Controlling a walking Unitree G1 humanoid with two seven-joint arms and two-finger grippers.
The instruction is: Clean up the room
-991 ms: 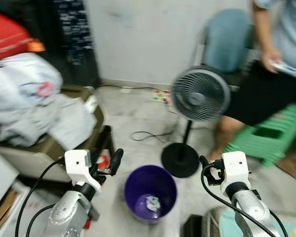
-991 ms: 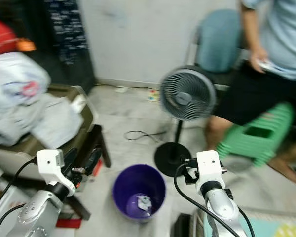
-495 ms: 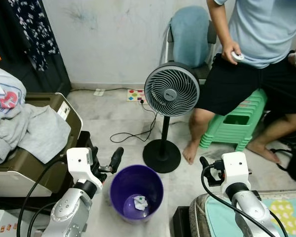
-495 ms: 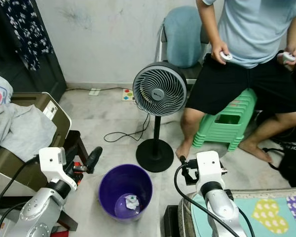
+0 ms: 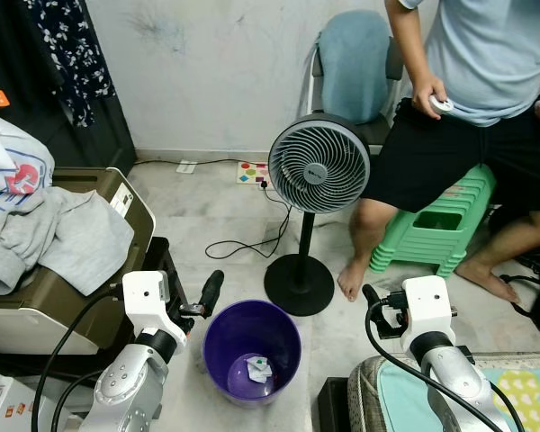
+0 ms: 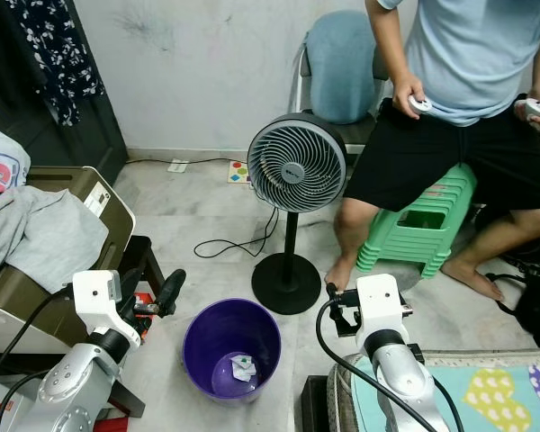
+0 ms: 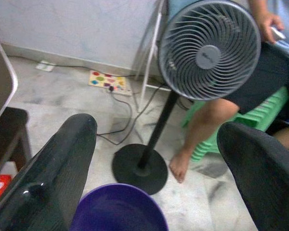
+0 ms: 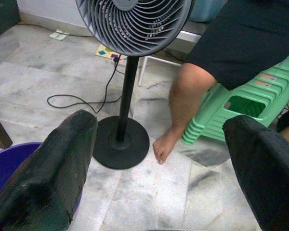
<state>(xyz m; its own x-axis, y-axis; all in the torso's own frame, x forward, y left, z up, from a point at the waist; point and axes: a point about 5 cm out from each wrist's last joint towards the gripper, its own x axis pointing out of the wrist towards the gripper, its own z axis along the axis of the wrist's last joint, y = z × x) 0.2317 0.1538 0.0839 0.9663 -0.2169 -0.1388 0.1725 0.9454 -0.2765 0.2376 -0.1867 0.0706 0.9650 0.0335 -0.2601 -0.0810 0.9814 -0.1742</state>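
Marble floor ahead of you: purple bin (image 5: 251,352) sits between both arms, w/ a crumpled paper scrap (image 5: 258,368) at its bottom. Your left gripper (image 7: 159,178) hovers just beside the bin rim, fingers spread, nothing held. Right gripper (image 8: 159,168) is likewise spread & empty, facing the standing fan (image 5: 319,165). Person (image 5: 486,99) sits on green stools (image 5: 436,229) to the right of the fan; grey clothes (image 5: 58,236) lie on a brown case at left.

The person (image 5: 472,108) is cut off above the chest, and the scrap (image 5: 258,369) in the bin (image 5: 218,335) is too small to identify.
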